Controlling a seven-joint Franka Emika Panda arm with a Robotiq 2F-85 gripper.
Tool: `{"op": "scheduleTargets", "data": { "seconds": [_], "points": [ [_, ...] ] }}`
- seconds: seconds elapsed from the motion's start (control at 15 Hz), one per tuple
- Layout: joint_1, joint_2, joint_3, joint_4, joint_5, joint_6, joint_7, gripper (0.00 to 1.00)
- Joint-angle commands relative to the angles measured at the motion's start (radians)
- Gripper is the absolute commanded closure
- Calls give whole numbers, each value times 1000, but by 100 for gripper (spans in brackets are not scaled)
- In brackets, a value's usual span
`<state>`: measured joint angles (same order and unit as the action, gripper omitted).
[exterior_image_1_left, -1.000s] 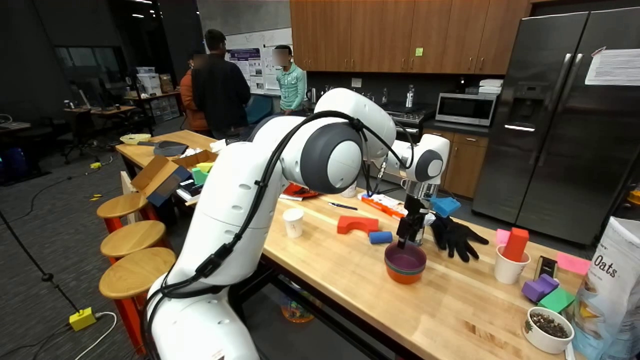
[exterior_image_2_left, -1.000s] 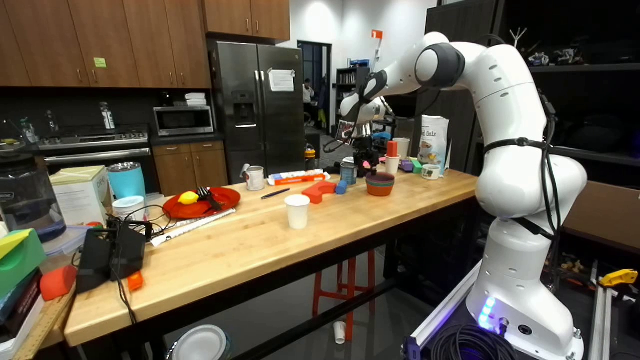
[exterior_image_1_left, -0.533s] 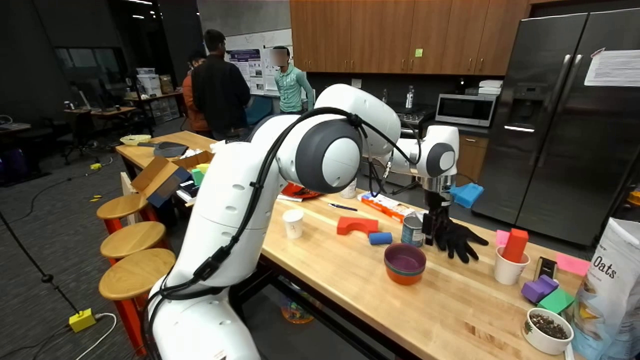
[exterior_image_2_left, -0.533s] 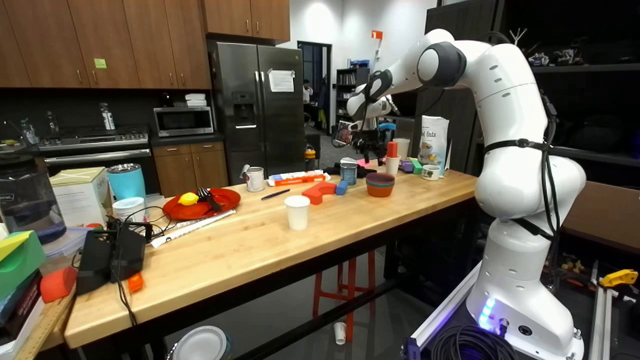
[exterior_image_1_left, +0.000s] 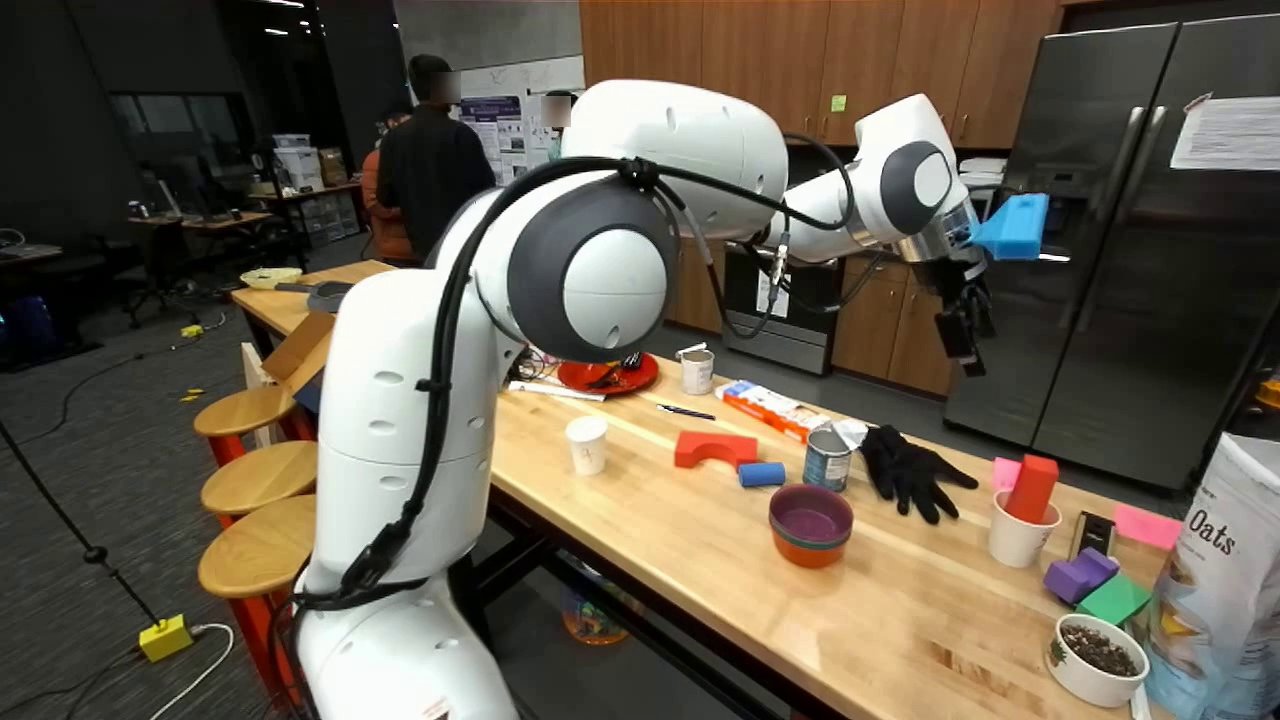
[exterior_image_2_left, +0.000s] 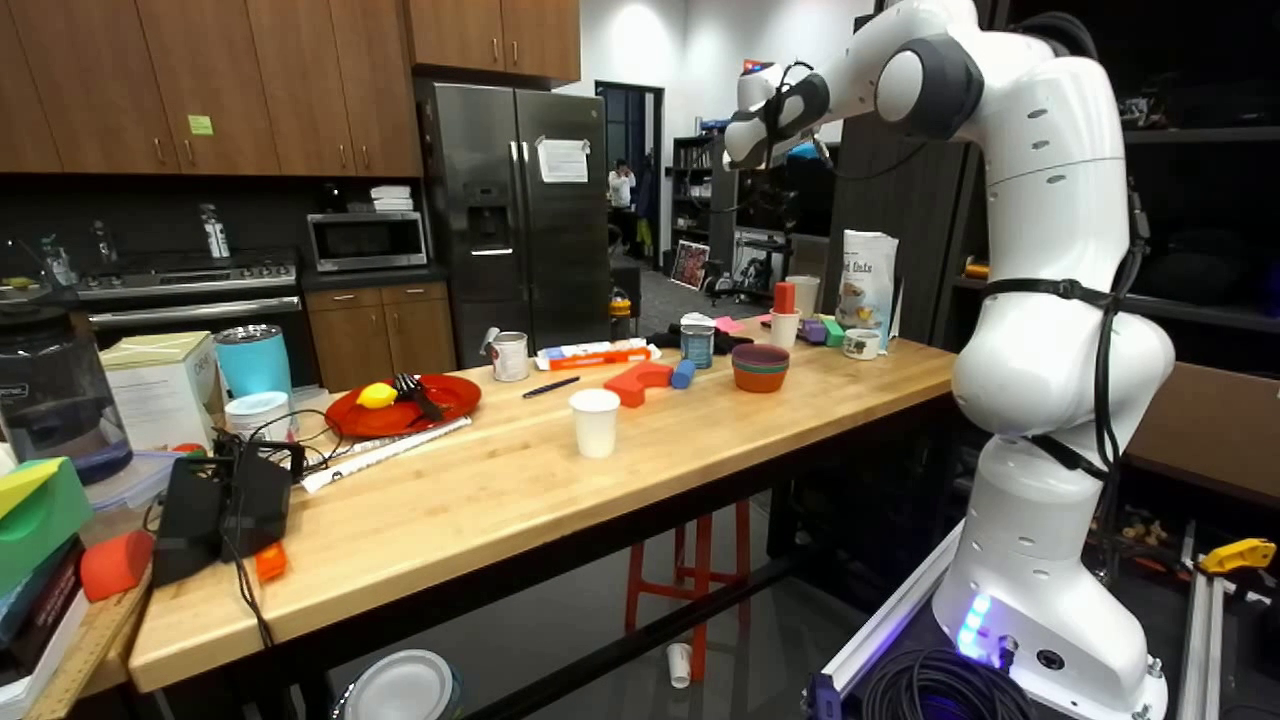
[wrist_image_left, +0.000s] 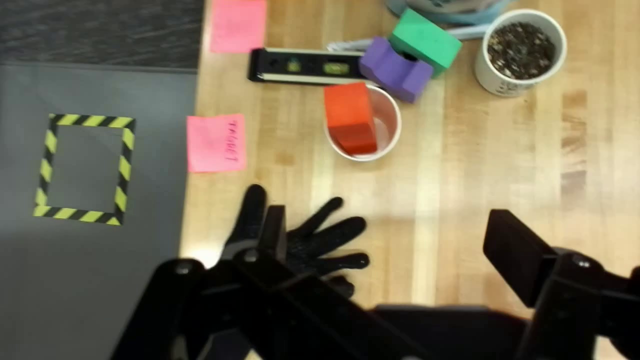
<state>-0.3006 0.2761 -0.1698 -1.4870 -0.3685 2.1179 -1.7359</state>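
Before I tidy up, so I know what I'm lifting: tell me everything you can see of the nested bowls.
The nested bowls are round and smooth; plastic or ceramic, I cannot tell. The inner is purple, a greenish rim shows below, the outer is orange. They stand upright, open side up, on the wooden table, near the tin can and blue cylinder. Only the table touches them; the open gripper is apart.

- In an exterior view the upper arm (exterior_image_2_left: 1055, 180) stands tall over its base (exterior_image_2_left: 1045, 590), right up at 12 o'clock!
- Elbow (exterior_image_2_left: 925, 88) bent high, forearm (exterior_image_2_left: 865, 62) stretched out between 8 and 9 o'clock.
- There's the wrist (exterior_image_1_left: 905, 180), tilted, gripper (exterior_image_1_left: 975, 348) in mid-air, aimed between 5 and 6 o'clock.
- And the wrist view: fingers (wrist_image_left: 515, 255) spread wide, one around 7 o'clock, one near 4!
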Motion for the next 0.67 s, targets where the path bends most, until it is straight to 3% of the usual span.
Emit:
{"op": "scheduleTargets", "data": {
  "seconds": [0.0, 0.33, 0.6],
  "points": [
    [11, -58, -16, -71, -41, 217, 18, 0],
    [1, -200, -19, -283, -14, 570, -19, 0],
    [7, -329, -41, -472, 4, 711, 8, 0]
  ]
}}
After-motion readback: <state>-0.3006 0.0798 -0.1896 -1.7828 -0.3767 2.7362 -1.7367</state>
